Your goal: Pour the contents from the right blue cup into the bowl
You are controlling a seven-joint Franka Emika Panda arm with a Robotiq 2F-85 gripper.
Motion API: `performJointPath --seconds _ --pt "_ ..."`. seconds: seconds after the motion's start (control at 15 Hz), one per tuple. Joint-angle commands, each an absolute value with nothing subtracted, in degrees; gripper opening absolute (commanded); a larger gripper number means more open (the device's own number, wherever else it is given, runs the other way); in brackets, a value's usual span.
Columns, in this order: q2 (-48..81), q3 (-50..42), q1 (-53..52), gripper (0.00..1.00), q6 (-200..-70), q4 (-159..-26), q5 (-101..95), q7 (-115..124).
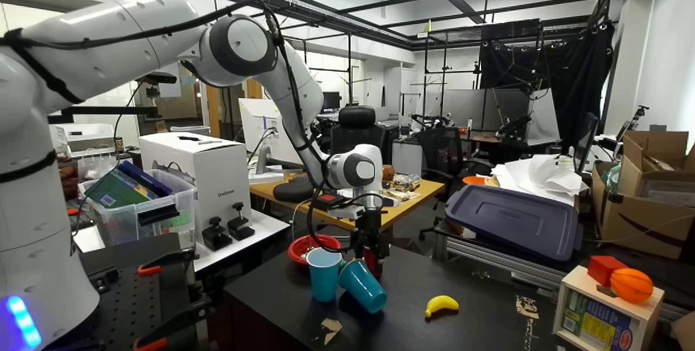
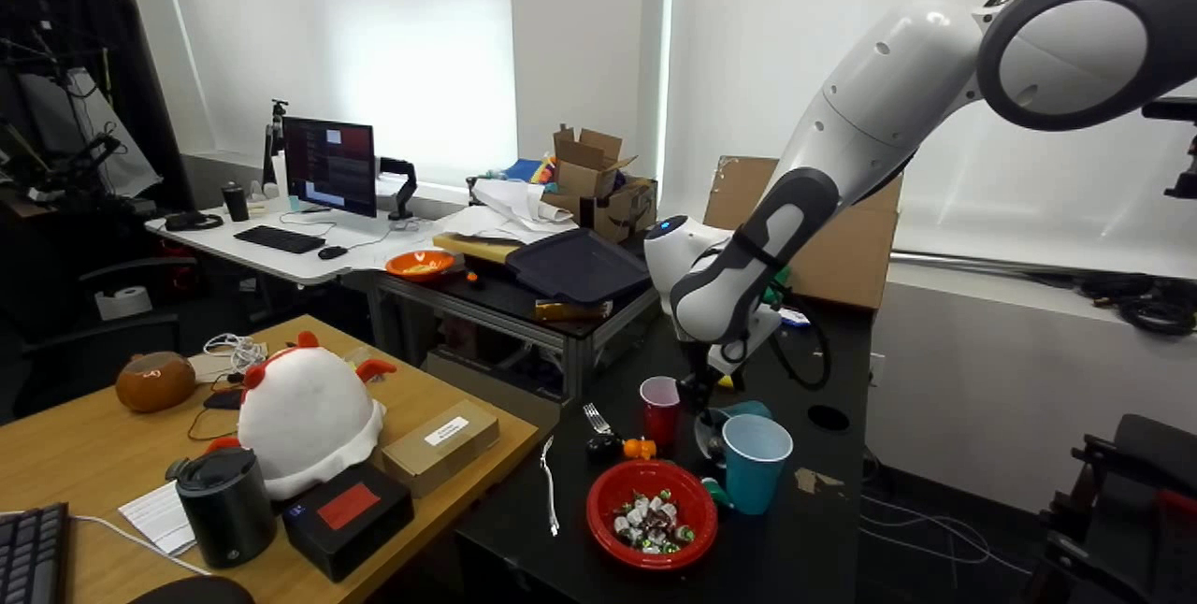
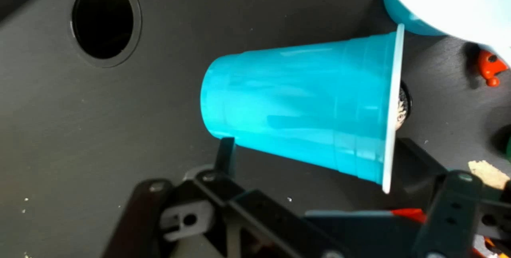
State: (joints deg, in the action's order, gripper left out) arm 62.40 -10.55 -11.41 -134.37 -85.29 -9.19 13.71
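The right blue cup (image 1: 365, 287) lies on its side on the black table, its mouth turned toward the bowl's side. In the wrist view this cup (image 3: 299, 102) spans most of the gap between the fingers of my gripper (image 3: 321, 150), which stands open. One finger (image 3: 226, 152) overlaps the cup's base edge; the other is just beyond the rim, and contact cannot be told. A dark, pale-patterned object (image 3: 403, 108) shows at the mouth. In an exterior view the red bowl (image 2: 603, 501) holds several foil-wrapped pieces.
A second blue cup (image 2: 753, 478) stands upright beside the lying one. A red cup (image 2: 660, 412), a fork (image 2: 596, 419) and small black and orange figures (image 2: 640, 448) are near the bowl. A yellow banana (image 1: 441, 304) lies farther along the table.
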Motion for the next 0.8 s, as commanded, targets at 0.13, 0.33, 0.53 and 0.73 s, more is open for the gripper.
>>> performJointPath --seconds 0.13,0.33,0.53,0.73 --pt "60.5 -11.3 -12.2 1.00 -134.0 -87.3 -11.1 15.6" --pt "60.6 -11.8 -12.5 1.00 -133.8 -87.4 -12.1 15.9" --pt "60.7 -12.4 -12.9 0.76 -133.8 -87.6 -13.1 16.4" --pt "60.7 -12.7 -13.2 0.58 -133.8 -87.8 -14.2 16.4"
